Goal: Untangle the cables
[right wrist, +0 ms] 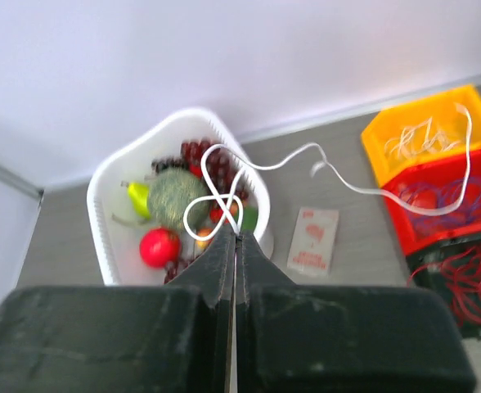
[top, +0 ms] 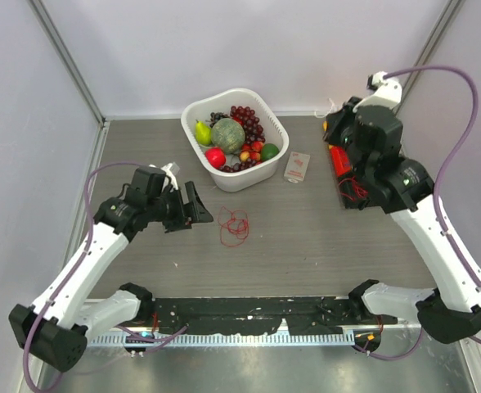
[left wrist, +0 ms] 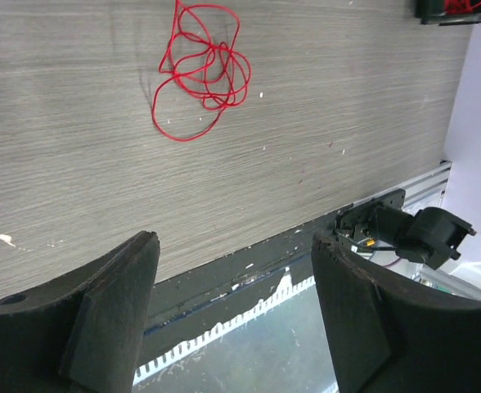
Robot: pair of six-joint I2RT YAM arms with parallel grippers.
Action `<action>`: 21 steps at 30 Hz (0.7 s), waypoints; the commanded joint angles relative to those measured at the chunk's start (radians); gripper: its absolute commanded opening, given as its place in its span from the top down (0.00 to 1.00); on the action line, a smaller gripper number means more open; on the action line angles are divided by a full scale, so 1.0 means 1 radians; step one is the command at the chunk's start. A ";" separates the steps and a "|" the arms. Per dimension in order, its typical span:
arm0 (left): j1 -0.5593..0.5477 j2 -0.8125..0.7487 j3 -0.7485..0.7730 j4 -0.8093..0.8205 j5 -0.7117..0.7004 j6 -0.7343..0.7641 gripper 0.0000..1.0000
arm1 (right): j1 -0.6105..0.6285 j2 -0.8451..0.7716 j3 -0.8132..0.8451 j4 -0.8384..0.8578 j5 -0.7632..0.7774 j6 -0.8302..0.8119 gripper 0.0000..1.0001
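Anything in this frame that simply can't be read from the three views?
- Top view: the right tool and most of the bins sit under the right arm.
- Right wrist view: the shut tool covers where it pinches the white cable; the contents of the red bin are a blur.
- Left wrist view: the black bin is cut by the top edge.

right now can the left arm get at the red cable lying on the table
Probably yes. The left gripper is open and empty, and the red cable lies loose on the table just ahead of it, with nothing between them. The white basket sits farther back, clear of the path.
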 commanded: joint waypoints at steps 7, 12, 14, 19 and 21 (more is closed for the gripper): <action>-0.001 -0.211 0.063 -0.111 -0.104 0.065 0.12 | -0.248 0.249 0.437 -0.055 0.022 -0.063 0.99; -0.001 -0.248 0.084 -0.149 -0.133 0.078 0.11 | -0.354 0.357 0.558 -0.042 -0.038 -0.052 0.99; -0.001 -0.252 0.089 -0.160 -0.139 0.083 0.11 | -0.408 0.401 0.606 -0.038 -0.069 -0.045 0.99; -0.001 -0.266 0.078 -0.152 -0.141 0.086 0.10 | -0.537 0.521 0.742 -0.040 -0.132 -0.023 0.99; -0.001 -0.262 0.080 -0.146 -0.145 0.094 0.10 | -0.583 0.561 0.771 -0.032 -0.156 -0.008 0.99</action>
